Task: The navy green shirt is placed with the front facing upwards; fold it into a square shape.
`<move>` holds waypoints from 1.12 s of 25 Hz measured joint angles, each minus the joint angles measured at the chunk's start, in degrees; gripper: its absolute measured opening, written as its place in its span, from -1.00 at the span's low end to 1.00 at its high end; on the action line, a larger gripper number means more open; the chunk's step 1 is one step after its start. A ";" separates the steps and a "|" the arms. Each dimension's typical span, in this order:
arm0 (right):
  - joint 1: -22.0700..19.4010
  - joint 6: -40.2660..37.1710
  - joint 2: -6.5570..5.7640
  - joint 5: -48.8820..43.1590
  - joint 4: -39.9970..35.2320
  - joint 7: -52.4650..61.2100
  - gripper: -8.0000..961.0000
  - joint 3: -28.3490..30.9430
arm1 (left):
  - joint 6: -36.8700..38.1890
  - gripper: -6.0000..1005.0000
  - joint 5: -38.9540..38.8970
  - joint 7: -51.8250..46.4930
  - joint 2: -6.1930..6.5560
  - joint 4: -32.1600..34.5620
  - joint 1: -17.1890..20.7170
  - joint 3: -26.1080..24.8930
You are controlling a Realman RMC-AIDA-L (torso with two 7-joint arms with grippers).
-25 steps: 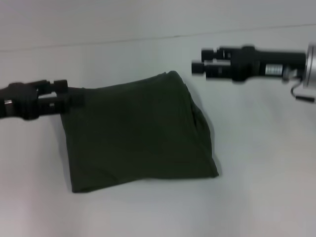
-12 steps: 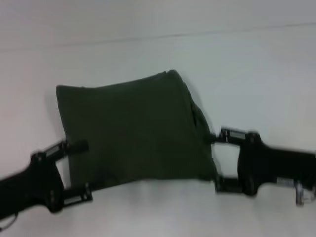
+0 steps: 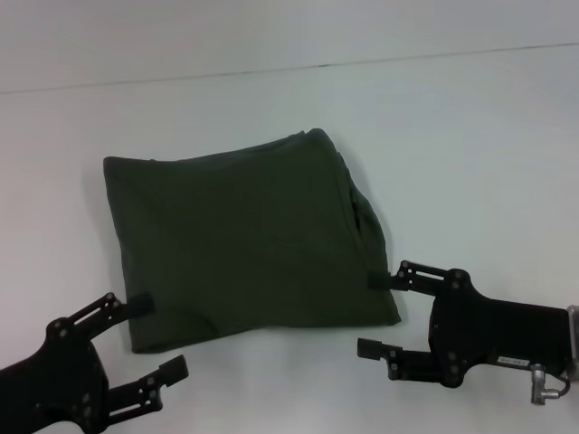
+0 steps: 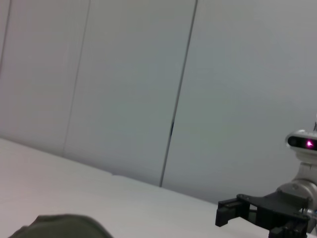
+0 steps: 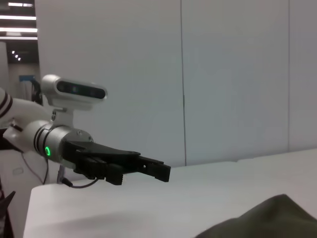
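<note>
The navy green shirt (image 3: pixel 244 240) lies folded into a rough square in the middle of the white table, plain green side up, with no print showing. My left gripper (image 3: pixel 156 336) is open at the shirt's near left corner, one fingertip (image 3: pixel 140 303) over the cloth's edge. My right gripper (image 3: pixel 368 315) is open at the near right corner, one fingertip (image 3: pixel 374 282) over the shirt's edge. Neither holds anything. The left wrist view shows a bit of the shirt (image 4: pixel 59 227) and the right gripper (image 4: pixel 237 213). The right wrist view shows the shirt (image 5: pixel 267 218) and the left gripper (image 5: pixel 148 171).
The white table (image 3: pixel 470 145) spreads on all sides of the shirt, with its far edge against a pale wall (image 3: pixel 271 32). The shirt's right side (image 3: pixel 362 212) is bunched in loose folds.
One second ago the left gripper was at the shirt's far left corner and the right one hovered at the far right. Both have drawn back to the near corners, open, and the shirt lies flat.
</note>
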 joint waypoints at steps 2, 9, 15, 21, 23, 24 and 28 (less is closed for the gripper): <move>0.25 0.71 -0.01 -0.94 0.00 0.23 0.66 -0.09 | -0.28 0.73 0.17 0.09 0.06 -0.03 0.24 -0.01; 0.57 1.49 0.07 -2.59 0.24 0.93 0.66 -0.18 | -0.83 0.69 1.75 1.17 0.01 0.06 0.78 0.41; 0.68 1.38 0.11 -2.78 0.86 1.06 0.66 -0.50 | 0.14 0.66 3.63 1.73 -0.22 1.46 0.41 2.23; 0.77 1.27 0.09 -2.79 1.61 1.03 0.66 -0.83 | 0.50 0.64 3.39 1.92 -0.40 2.95 0.33 3.32; 0.77 1.16 0.09 -2.77 1.62 1.02 0.66 -0.83 | 0.49 0.60 3.36 2.09 -0.40 3.15 0.33 3.27; 0.77 1.12 0.08 -2.74 1.63 1.02 0.66 -0.84 | 0.47 0.56 3.36 2.10 -0.40 3.16 0.35 3.21; 0.91 1.13 0.12 -2.76 1.63 1.00 0.66 -0.84 | 0.48 0.56 3.27 2.17 -0.40 3.20 0.45 2.99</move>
